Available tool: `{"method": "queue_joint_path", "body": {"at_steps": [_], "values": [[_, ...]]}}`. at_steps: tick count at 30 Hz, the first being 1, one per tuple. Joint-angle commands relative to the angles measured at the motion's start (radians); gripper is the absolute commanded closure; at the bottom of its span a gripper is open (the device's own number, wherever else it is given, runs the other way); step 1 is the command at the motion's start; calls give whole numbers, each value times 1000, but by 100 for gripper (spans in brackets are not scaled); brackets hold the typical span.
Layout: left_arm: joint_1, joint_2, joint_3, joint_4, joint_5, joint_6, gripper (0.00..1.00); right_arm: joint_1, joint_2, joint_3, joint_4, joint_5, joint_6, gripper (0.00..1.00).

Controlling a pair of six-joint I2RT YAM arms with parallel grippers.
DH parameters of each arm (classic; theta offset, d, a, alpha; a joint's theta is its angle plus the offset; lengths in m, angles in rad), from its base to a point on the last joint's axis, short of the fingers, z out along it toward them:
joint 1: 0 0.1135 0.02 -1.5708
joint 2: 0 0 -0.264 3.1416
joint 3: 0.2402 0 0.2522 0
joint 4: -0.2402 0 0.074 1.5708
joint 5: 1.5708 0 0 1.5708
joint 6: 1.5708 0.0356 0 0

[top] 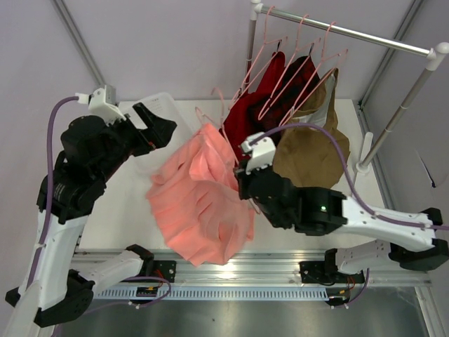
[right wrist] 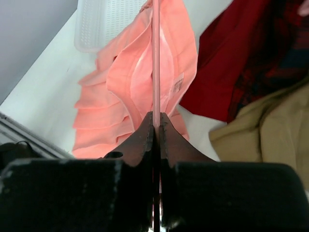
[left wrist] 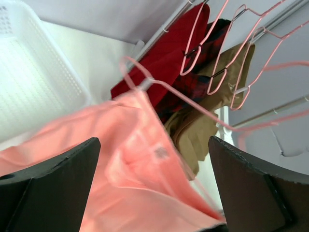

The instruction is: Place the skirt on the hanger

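Note:
The salmon-pink skirt hangs in mid-air over the table's middle, draped on the thin pale-pink hanger, whose hook sticks up above the cloth. My right gripper is shut on the hanger's bar at the skirt's right side. In the right wrist view my gripper pinches the hanger's bar, with the skirt behind it. My left gripper is open at the skirt's upper left. In the left wrist view the gripper is wide apart, with the skirt and the hanger ahead.
A silver rail at the back right carries several pink hangers, a dark red garment and a tan-brown garment. Its post stands at the right. A white basket sits at the back left.

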Motion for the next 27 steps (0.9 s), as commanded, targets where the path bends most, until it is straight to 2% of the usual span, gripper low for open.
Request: {"method": "queue_joint_path", "body": {"at_steps": [1, 3, 5, 10, 14, 17, 19, 25, 26, 27], "values": [[-4, -56, -1, 26, -67, 92, 1, 75, -122, 8, -132, 207, 153, 100], [-4, -61, 13, 35, -111, 122, 0, 153, -190, 7, -202, 286, 178, 100], [-4, -55, 20, 38, -122, 146, 1, 199, -237, 14, -218, 304, 172, 100], [-3, -29, 16, 43, -119, 152, 1, 314, -322, 112, -176, 177, 14, 100], [-4, -40, -25, 69, -90, 136, 1, 327, -288, 261, -378, 146, 18, 100], [-3, -50, -55, 91, -84, 134, 1, 327, -293, 349, -469, 130, 47, 100], [-4, -49, -67, 97, -84, 140, 1, 327, -343, 340, -444, 130, 37, 100], [-4, -29, -70, 92, -74, 134, 1, 327, -411, 335, -217, 190, -193, 100], [-4, -26, -70, 92, -70, 129, 1, 327, -390, 381, -131, 104, -288, 100], [-3, -26, -70, 92, -70, 129, 1, 327, -390, 381, -131, 103, -289, 100]]}}
